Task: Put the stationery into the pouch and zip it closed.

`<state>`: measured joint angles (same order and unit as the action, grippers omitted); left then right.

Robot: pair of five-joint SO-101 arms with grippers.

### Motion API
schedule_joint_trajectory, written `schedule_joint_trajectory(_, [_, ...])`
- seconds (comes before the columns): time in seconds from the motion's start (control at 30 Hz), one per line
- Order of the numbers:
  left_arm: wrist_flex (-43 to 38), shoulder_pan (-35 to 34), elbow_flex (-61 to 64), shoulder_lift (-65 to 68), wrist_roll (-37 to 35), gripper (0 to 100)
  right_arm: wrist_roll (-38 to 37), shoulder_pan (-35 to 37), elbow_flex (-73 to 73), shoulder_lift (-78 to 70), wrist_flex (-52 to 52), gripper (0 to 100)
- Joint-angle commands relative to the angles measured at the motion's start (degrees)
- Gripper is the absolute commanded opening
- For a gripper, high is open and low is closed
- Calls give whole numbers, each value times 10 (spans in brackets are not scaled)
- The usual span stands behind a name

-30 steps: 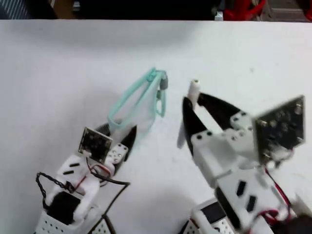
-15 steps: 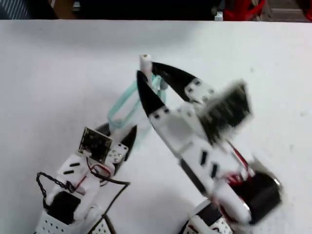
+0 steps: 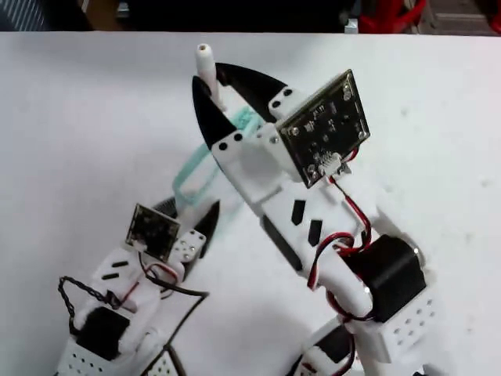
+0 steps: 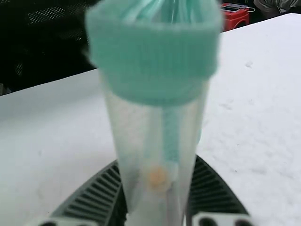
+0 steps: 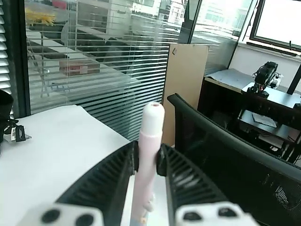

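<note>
We recorded the right gripper (image 3: 210, 98) extended above the far end of the pouch (image 3: 192, 166), jaws clamped on a pale pink pen (image 3: 205, 63). The left gripper (image 3: 190, 218) sat low over the white table (image 3: 86, 110), pinching the pouch's near end. Window blinds (image 5: 70, 56) and a black mesh chair (image 5: 235, 160) stood behind.

No writing, label or number can be read on the pouch (image 4: 155, 141), the pen (image 5: 149, 136), the camera boards (image 3: 322, 127) or the desk (image 3: 86, 102).
</note>
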<state>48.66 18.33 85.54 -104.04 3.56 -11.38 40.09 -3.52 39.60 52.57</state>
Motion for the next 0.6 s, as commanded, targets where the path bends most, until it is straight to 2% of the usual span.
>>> schedule_joint_trajectory(0.0, [-16,-4,-2,-3,7,150,-8,5,12,-1,12,17])
schedule_joint_trajectory(0.27, [-15,-4,-2,-3,7,150,-8,2,112,20,15,17])
schedule_joint_trajectory(0.57, [-15,-4,-2,-3,7,150,-8,1,127,33,20,38])
